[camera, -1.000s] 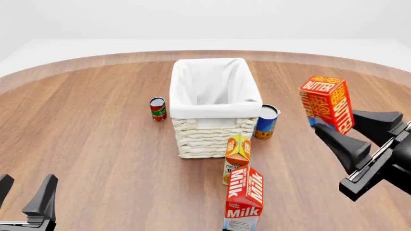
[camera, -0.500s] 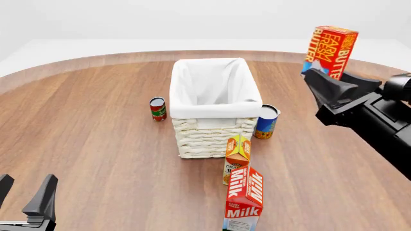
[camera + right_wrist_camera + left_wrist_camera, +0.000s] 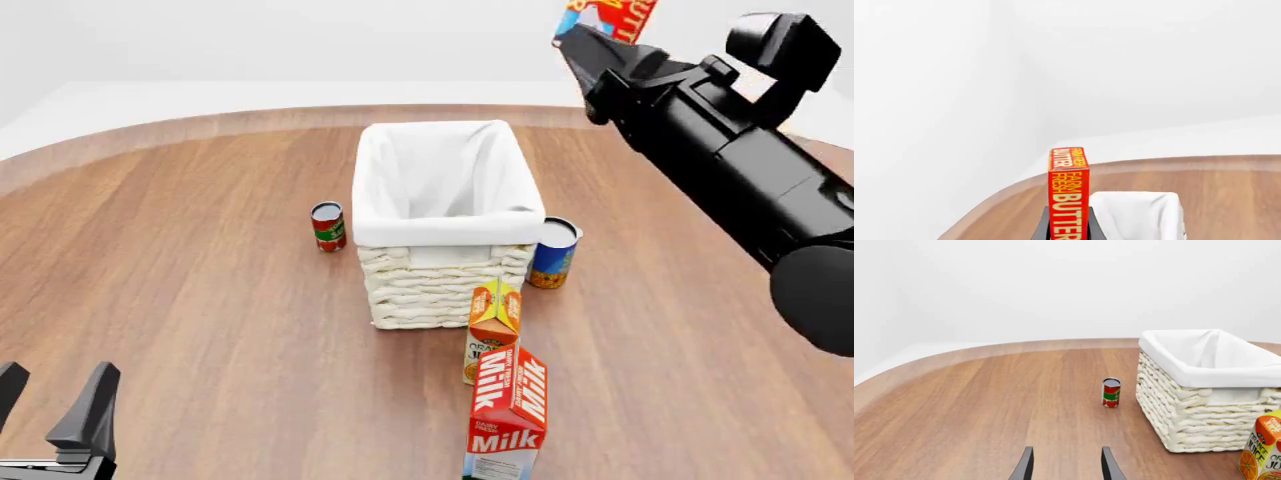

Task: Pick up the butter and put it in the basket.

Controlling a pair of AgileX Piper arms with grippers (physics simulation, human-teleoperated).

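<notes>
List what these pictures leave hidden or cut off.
- Butter: front view's top edge crops most of it.
- Right gripper: right wrist view shows only finger stubs beside the box.
- Basket floor: hidden by its liner walls.
- Blue can: partly behind the basket.
- Milk carton: base cropped.

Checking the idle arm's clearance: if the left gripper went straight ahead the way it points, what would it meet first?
Probably nothing: ahead of the left gripper lies bare table. The red can sits slightly off-line, though depth is uncertain.

Right end effector point(image 3: 597, 28) raised, left point(image 3: 54, 412) low.
</notes>
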